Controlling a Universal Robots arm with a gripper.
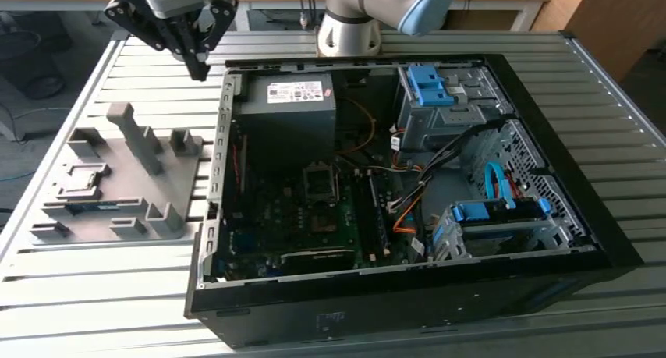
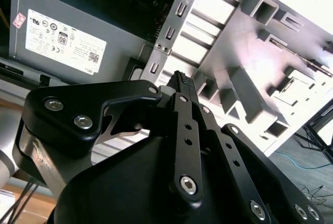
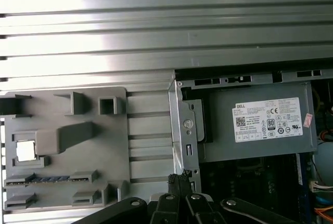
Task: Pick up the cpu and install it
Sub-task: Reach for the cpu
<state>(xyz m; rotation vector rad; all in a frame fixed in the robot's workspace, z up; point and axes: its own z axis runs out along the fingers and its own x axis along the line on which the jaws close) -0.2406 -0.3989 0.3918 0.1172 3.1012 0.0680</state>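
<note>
The jaws are pressed together on nothing, hanging over the desk (image 1: 104, 303) beside the open computer case's (image 1: 395, 295) corner. The cpu (image 3: 25, 150) lies in its pocket on the grey parts holder (image 3: 112, 146). Pickup and installation are both undone, and the motherboard socket (image 1: 320, 183) looks unfilled.

arm (image 1: 359, 1): silver-grey tube, round flared base, light-blue joint cap (image 1: 425, 11) | gripper (image 2: 179, 77): matt black, flat linkage bars with small holes, rounded housing | screws (image 2: 83, 122): silver, round-headed, at the pivots | jaws: narrow, black, ridged at the tips
</note>
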